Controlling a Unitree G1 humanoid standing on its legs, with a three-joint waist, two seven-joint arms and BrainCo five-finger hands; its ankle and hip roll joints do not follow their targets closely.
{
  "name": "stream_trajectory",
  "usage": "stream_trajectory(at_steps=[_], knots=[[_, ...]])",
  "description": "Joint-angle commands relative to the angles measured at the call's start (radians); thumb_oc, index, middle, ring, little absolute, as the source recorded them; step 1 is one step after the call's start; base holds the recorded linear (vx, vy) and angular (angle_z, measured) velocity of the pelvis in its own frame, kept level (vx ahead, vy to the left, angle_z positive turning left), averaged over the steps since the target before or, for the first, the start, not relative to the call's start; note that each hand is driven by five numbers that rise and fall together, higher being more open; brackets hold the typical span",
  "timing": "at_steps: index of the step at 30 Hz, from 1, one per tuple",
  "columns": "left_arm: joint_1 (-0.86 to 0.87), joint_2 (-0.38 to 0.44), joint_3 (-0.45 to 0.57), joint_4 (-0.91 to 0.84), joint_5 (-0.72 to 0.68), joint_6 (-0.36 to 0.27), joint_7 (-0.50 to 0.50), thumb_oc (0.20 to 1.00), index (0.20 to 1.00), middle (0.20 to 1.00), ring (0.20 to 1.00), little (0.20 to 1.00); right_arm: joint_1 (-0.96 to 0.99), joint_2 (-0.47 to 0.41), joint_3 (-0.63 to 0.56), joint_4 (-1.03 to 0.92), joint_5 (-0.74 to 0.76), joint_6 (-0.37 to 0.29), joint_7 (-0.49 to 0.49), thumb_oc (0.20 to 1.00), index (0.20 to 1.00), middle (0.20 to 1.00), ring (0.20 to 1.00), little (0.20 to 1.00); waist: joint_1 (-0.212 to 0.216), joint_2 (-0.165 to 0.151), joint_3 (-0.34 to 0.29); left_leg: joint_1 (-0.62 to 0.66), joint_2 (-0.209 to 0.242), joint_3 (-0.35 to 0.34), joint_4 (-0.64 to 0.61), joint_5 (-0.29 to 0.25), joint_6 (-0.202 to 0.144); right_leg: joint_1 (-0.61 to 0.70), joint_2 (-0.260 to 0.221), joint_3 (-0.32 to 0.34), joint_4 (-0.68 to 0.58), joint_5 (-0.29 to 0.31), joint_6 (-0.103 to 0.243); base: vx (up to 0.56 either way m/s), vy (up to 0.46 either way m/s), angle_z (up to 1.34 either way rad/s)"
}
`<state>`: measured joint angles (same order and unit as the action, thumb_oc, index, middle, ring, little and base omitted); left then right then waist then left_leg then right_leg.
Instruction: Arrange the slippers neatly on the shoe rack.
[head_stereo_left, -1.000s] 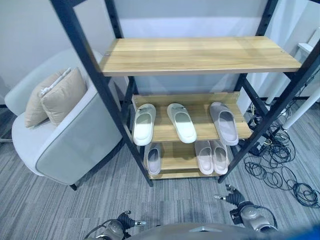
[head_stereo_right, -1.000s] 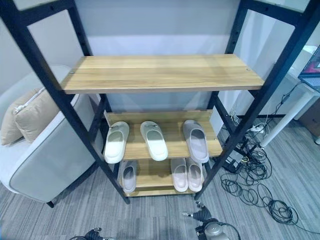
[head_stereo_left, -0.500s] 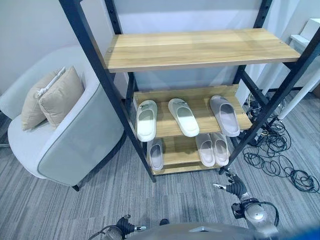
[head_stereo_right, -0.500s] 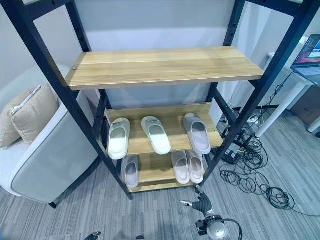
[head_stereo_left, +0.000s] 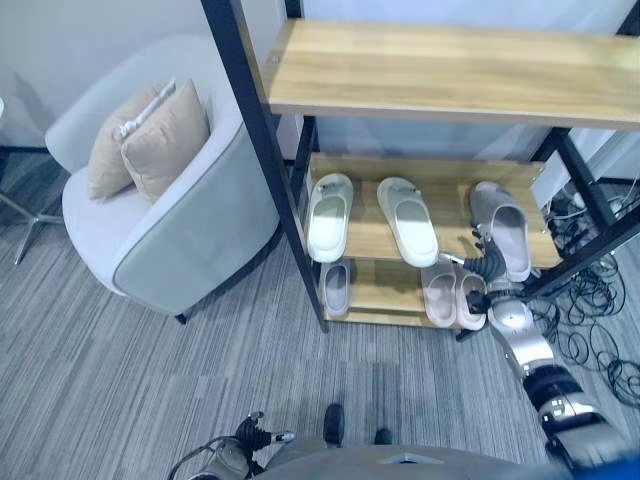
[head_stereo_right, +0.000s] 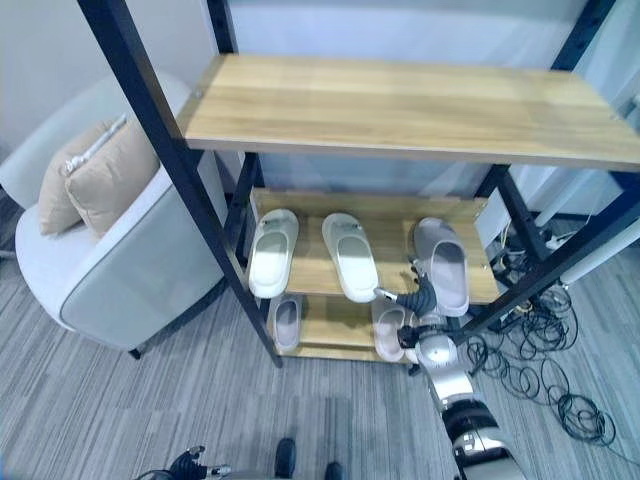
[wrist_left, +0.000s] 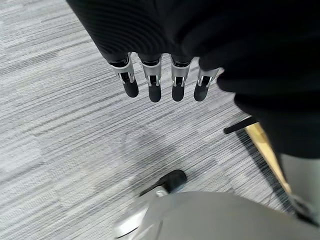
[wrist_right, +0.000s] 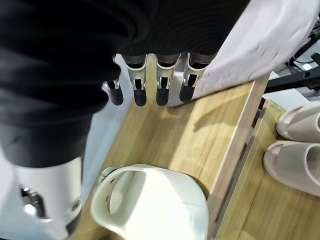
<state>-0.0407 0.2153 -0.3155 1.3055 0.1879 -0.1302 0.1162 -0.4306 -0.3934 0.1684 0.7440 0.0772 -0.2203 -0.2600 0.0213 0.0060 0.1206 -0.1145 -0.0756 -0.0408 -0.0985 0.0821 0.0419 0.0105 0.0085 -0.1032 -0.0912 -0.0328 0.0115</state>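
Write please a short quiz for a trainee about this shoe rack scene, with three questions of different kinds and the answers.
1. True or false: the right hand is curled round a slipper.
2. How many slippers lie on the middle shelf?
3. Multiple choice: which slipper is nearest the right hand? A) the left white slipper B) the middle white slipper C) the grey slipper

Key
1. False: its fingers are straight, beside the grey slipper and holding nothing.
2. Three.
3. C.

The left hand hangs open over the carpet.
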Motion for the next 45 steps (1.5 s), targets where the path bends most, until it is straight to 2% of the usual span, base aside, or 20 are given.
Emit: stream_trajectory(at_steps=[1,9,16,23,26,29,31,34,39,45], knots=[[-0.014,-0.06,-0.056,0.075,0.021,-0.004,0.007,1.0,1.0,1.0,1.0,1.0,0.071,-0.029,-0.019,-0.137,0.044,-0.027,-0.035,1.0,1.0,1.0,1.0,1.0,0.015,-0.022,-0.042,0.006,0.061,0.035,0.011,-0.062,-0.064,-0.071,-0.141,-0.023,0.004,0.076,0.143,0.02,0.063,0.24],[-0.026,-0.062,-0.08,0.054,0.0,-0.016,0.02,1.0,1.0,1.0,1.0,1.0,-0.004,-0.046,-0.013,-0.072,0.105,-0.034,-0.047,1.0,1.0,1.0,1.0,1.0,0.039,-0.022,-0.022,-0.048,0.053,0.006,0.011,-0.047,-0.07,-0.111,-0.143,-0.041,0.004,0.079,0.143,0.03,0.017,0.09],[-0.033,-0.071,-0.068,0.055,-0.003,-0.006,0.034,1.0,1.0,1.0,1.0,1.0,0.035,0.034,-0.007,-0.166,0.137,-0.048,-0.044,1.0,1.0,1.0,1.0,1.0,0.042,-0.029,-0.025,-0.012,0.053,-0.008,0.011,-0.064,-0.068,-0.069,-0.143,-0.057,0.004,0.056,0.139,0.05,-0.014,0.02],[-0.032,-0.065,-0.067,0.061,-0.001,-0.003,0.04,1.0,1.0,1.0,1.0,1.0,-0.002,0.043,0.016,-0.141,0.14,-0.042,-0.049,1.0,1.0,1.0,1.0,1.0,0.061,-0.028,-0.017,-0.022,0.054,-0.021,0.011,-0.059,-0.072,-0.074,-0.143,-0.073,0.004,0.054,0.142,0.0,-0.005,0.1],[-0.025,-0.063,-0.058,0.067,0.001,0.0,0.043,1.0,1.0,1.0,1.0,1.0,0.001,0.045,0.004,-0.145,0.109,-0.036,-0.074,1.0,1.0,1.0,1.0,1.0,0.061,-0.028,-0.018,-0.024,0.053,-0.026,0.011,-0.06,-0.072,-0.074,-0.143,-0.076,0.004,0.052,0.141,0.0,0.003,0.01],[-0.018,-0.073,-0.047,0.064,0.026,-0.002,0.058,1.0,1.0,1.0,1.0,1.0,0.051,0.033,-0.119,-0.212,-0.033,-0.049,-0.231,1.0,1.0,1.0,1.0,1.0,0.062,-0.022,-0.017,-0.028,0.05,-0.036,0.011,-0.063,-0.071,-0.071,-0.145,-0.089,0.004,0.046,0.143,0.03,0.003,0.16],[-0.021,-0.076,-0.055,0.057,0.037,-0.007,0.069,1.0,1.0,1.0,1.0,1.0,0.058,0.028,-0.173,-0.201,-0.049,-0.048,-0.283,1.0,1.0,1.0,1.0,1.0,0.066,-0.019,-0.015,-0.035,0.049,-0.042,0.011,-0.062,-0.073,-0.077,-0.146,-0.094,0.004,0.045,0.144,0.01,-0.001,0.14],[-0.018,-0.073,-0.068,0.053,0.029,-0.012,0.069,1.0,1.0,1.0,1.0,1.0,0.047,0.017,-0.191,-0.128,0.011,-0.047,-0.277,1.0,1.0,1.0,1.0,1.0,0.073,-0.019,-0.016,-0.044,0.047,-0.048,0.011,-0.061,-0.072,-0.083,-0.147,-0.096,0.004,0.046,0.144,0.01,0.0,-0.02],[-0.02,-0.067,-0.091,0.046,0.02,-0.014,0.068,1.0,1.0,1.0,1.0,1.0,-0.029,-0.021,-0.127,-0.018,0.057,-0.036,-0.231,1.0,1.0,1.0,1.0,1.0,0.088,-0.016,-0.007,-0.073,0.041,-0.058,0.011,-0.049,-0.078,-0.107,-0.149,-0.109,0.004,0.054,0.145,-0.01,0.006,0.06],[-0.021,-0.07,-0.099,0.051,0.006,-0.015,0.073,1.0,1.0,1.0,1.0,1.0,-0.07,-0.017,-0.106,0.02,0.123,-0.045,-0.206,1.0,1.0,1.0,1.0,1.0,0.096,-0.013,-0.005,-0.091,0.037,-0.065,0.011,-0.043,-0.082,-0.12,-0.153,-0.121,0.004,0.057,0.145,0.01,0.007,0.1]])
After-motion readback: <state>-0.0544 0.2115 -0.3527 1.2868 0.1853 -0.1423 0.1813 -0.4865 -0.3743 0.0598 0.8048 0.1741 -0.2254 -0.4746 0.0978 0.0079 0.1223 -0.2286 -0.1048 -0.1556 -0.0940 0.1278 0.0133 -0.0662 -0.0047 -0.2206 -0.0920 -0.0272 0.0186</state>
